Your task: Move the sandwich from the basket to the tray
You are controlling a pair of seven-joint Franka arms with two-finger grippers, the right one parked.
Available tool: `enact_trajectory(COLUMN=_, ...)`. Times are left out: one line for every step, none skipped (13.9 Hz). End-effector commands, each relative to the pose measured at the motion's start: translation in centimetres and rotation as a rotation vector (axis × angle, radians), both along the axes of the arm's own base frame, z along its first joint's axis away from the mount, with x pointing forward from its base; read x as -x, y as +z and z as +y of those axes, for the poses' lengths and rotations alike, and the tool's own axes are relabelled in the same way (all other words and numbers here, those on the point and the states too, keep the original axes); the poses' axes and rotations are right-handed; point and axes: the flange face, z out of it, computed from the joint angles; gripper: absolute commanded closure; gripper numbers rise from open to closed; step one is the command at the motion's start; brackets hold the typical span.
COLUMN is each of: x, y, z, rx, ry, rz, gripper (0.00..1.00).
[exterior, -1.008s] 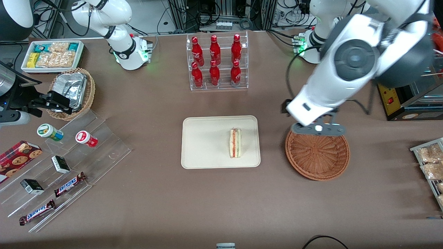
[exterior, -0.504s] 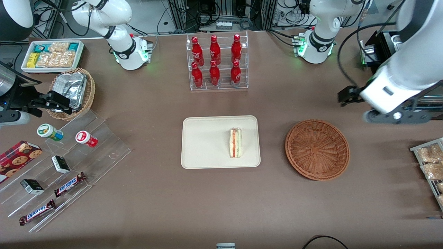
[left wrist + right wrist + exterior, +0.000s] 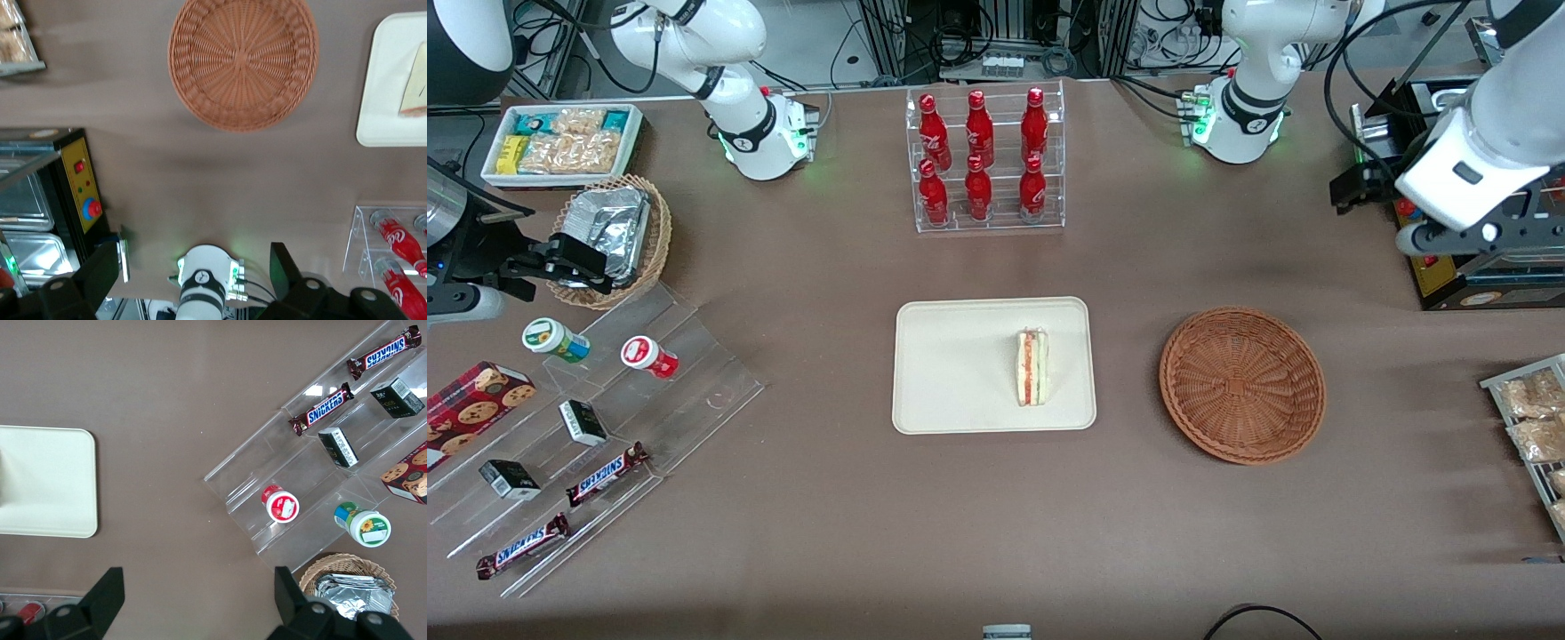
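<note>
My gripper: fingers spread wide, nothing between them; it hangs high above the desk at the working arm's end, over a black box with a yellow panel

What just changed: a second ago my gripper was high over the far rim of the basket; half a second ago it was already off to the side and rising; now it is higher and farther from the front camera, well clear of everything I handled

Basket: well apart from my gripper, nearer the front camera and lower; its wicker floor is bare, nothing in it; it has not shifted across the three moments

Tray: farther out again, past the basket toward the parked arm's end; unmoved

Sandwich: lying on the tray, in the part of it closest to the basket, its red and green filling stripe showing; free of my gripper and in the same spot through all three moments

Bottle rack: red bottles in a clear stand, farther from the front camera than the tray, untouched

Farthest from me: at the parked arm's end, the small basket of foil packets, the white bin of snacks and the clear steps with candy bars

What it means: I judge the placing done, since the sandwich rests on the tray and the basket is empty; my pulling up and away reads as a retreat to rest, with no step left
</note>
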Motion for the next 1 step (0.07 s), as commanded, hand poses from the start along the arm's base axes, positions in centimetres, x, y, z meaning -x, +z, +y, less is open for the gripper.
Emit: enact_trajectory(x=2.85, y=-0.79, z=0.23, rx=0.017, ry=-0.006, rz=0.028, gripper=0.0)
